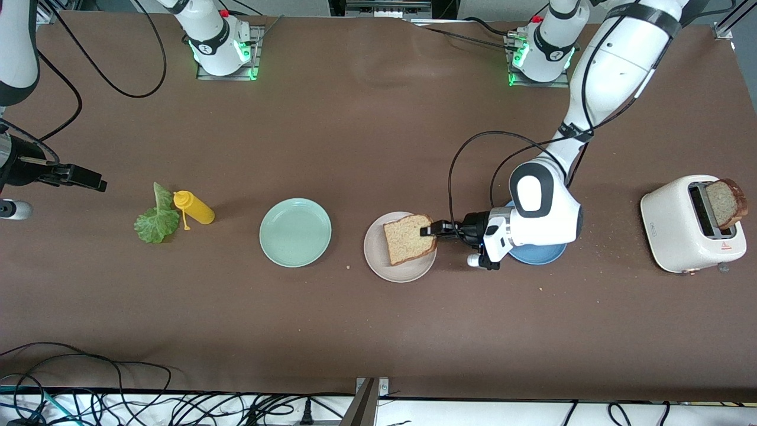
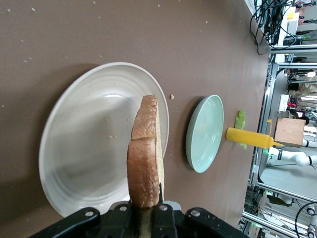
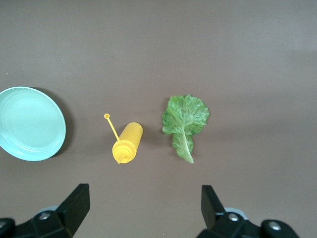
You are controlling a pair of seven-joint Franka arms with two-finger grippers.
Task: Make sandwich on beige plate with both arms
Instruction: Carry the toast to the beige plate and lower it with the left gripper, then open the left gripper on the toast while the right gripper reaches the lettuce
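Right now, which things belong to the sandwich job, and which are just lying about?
Job: bread slice gripped by the left gripper over the beige plate; second bread slice in the toaster; lettuce leaf.
Lying about: yellow squeeze bottle, mint-green plate, blue plate.

glossy beige plate [image 1: 378, 260], matt table [image 1: 355, 136]

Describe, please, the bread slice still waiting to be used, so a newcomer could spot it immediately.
Start at the white toaster at the left arm's end of the table. The bread slice sticks up out of its slot. Unlike the other slice, held over the beige plate by the left gripper, nothing grips it.
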